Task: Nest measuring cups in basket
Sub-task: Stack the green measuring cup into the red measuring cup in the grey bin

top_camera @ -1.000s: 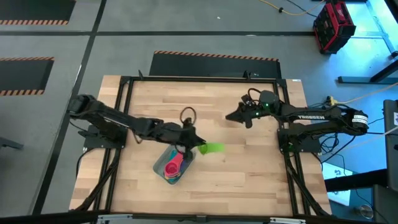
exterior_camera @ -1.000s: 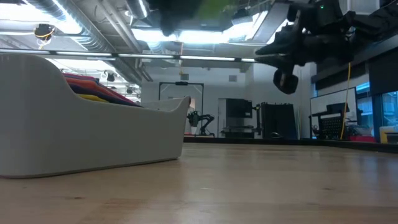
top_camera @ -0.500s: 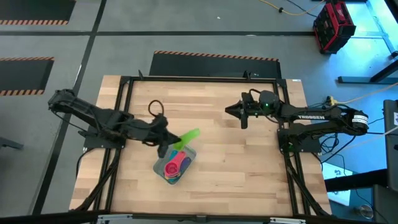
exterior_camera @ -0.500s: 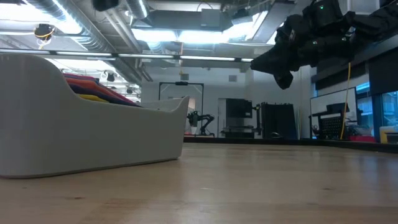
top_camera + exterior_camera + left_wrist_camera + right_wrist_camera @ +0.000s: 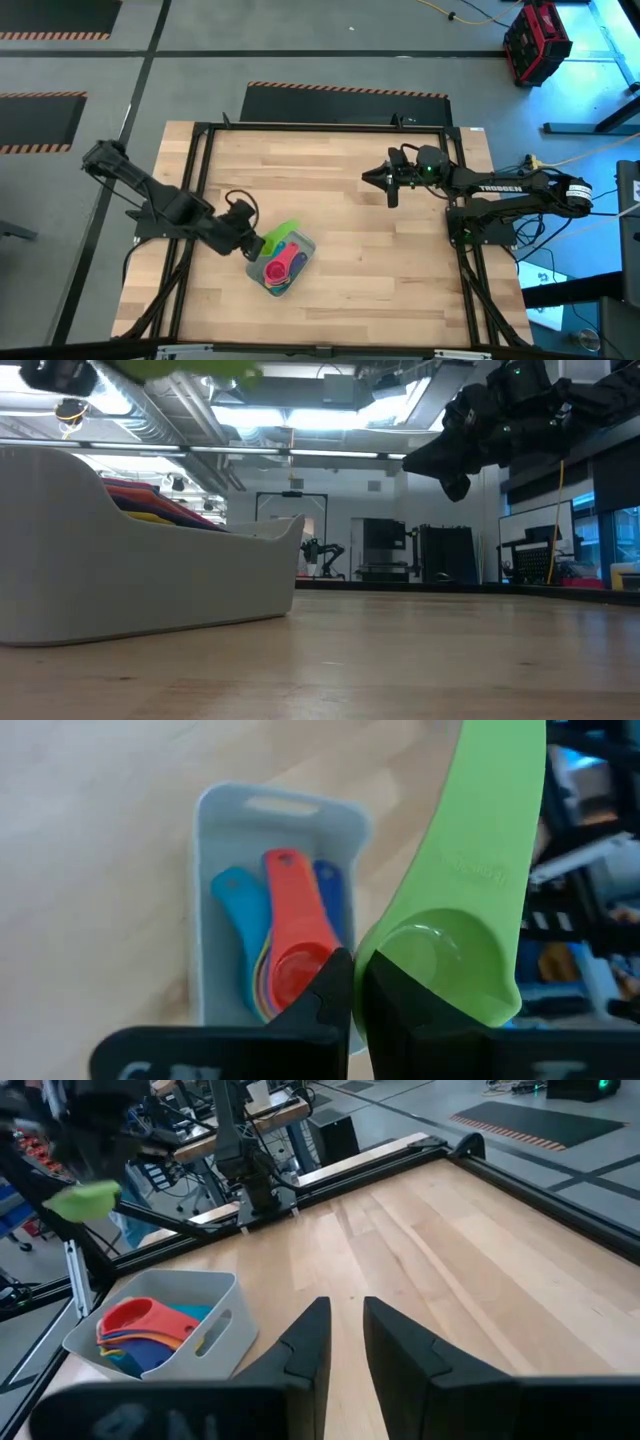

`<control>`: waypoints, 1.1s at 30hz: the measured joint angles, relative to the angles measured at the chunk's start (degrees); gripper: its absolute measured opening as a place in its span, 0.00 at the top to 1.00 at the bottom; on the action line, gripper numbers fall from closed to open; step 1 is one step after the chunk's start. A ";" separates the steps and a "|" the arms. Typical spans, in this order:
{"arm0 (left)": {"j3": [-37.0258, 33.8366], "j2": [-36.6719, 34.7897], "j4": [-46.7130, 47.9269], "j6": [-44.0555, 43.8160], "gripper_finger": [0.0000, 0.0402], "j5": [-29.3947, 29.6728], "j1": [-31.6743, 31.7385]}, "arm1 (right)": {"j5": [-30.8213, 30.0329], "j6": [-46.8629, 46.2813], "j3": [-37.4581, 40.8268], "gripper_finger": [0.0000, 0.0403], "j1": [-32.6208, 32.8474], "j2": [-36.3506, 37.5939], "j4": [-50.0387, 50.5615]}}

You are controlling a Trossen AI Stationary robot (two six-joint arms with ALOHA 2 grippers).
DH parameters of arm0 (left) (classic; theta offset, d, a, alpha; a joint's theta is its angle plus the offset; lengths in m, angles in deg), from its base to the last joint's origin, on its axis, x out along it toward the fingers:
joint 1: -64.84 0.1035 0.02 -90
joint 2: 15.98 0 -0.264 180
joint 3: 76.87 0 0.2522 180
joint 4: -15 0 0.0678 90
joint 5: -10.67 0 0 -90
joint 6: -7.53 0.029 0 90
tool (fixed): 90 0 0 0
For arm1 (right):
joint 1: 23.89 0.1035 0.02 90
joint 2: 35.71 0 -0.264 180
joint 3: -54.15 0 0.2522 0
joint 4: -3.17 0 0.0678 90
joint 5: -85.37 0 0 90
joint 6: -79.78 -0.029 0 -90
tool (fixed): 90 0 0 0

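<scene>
We see left end effector (image 5: 252, 243) clamped on green cup (image 5: 278, 236), poised beside basket (image 5: 300, 268), handle slanting over rim; right end effector (image 5: 374, 179) empty, narrowly parted, well apart.

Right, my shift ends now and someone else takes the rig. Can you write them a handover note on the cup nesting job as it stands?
Left pincer: shut on the green cup, held in the air beside the basket, at its left-arm side.
Right pincer: holds nothing, fingers a little apart, parked above the table's far right part.
Basket: near the table's front, left of centre. A stack of cups lies nested inside, red on top, blue and teal handles showing.
Done: those cups are in.
Left: set the green cup into the basket. No other loose cup shows on the table.
</scene>
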 joint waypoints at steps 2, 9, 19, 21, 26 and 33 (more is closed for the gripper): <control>0.00 1.60 1.20 -2.99 0.98 0.02 -0.65 | 0.00 0.00 0.00 0.83 0.00 0.00 -0.02; 0.00 9.22 1.32 -10.34 0.98 -1.14 -1.85 | 0.04 -0.02 0.00 0.83 0.02 0.00 -0.02; -0.02 18.28 0.55 -14.49 0.98 -7.51 -2.13 | 0.11 -0.02 0.00 0.83 0.02 0.00 0.00; -0.02 19.25 -0.07 -14.54 0.98 -7.84 -2.13 | 0.11 -0.02 0.00 0.83 0.02 0.00 0.02; -0.02 21.20 -2.27 -16.10 0.98 -7.91 -2.10 | 0.09 -0.04 0.00 0.83 0.02 0.00 0.02; 0.00 24.14 -3.98 -16.44 0.97 -8.02 -2.08 | 0.09 -0.07 0.00 0.83 0.04 -0.01 0.09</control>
